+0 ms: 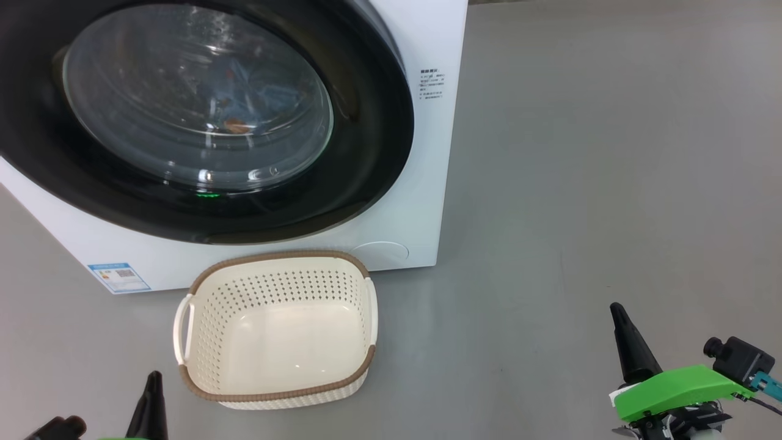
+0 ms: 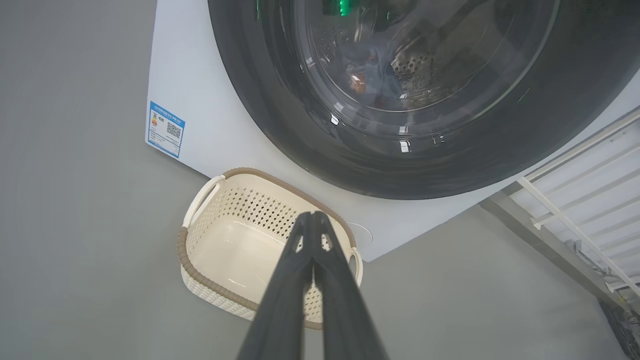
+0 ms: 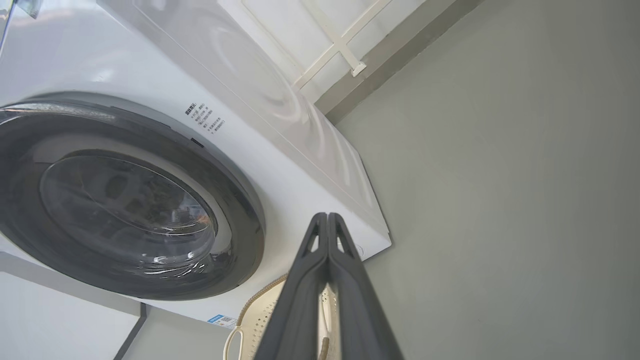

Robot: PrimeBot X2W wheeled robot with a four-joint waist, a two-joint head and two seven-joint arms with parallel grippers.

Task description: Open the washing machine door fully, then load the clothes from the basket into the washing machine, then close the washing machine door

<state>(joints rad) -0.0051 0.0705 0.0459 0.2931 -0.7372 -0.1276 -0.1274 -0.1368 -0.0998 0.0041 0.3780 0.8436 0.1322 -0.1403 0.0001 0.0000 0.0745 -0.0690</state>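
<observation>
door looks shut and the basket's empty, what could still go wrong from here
1. The washing machine door sits flush, but its latch isn't visible, so it might swing open.
2. The clothes lie behind the glass, and a fold could be pinched at the seal.
3. The empty basket stands just ahead of the shut left claw; a forward move might knock it.

Basket [image 1: 275,284] on floor [image 1: 580,183] before washing machine [image 1: 427,183]; clothes [image 1: 244,98] seemingly in drum [image 2: 417,67] behind door [image 1: 372,140].

The round black-rimmed washing machine door [image 1: 374,140] is glossy around clear glass (reflections streak it). The cream perforated plastic basket [image 1: 278,287] looks smooth, its brown rim woven-textured
</observation>
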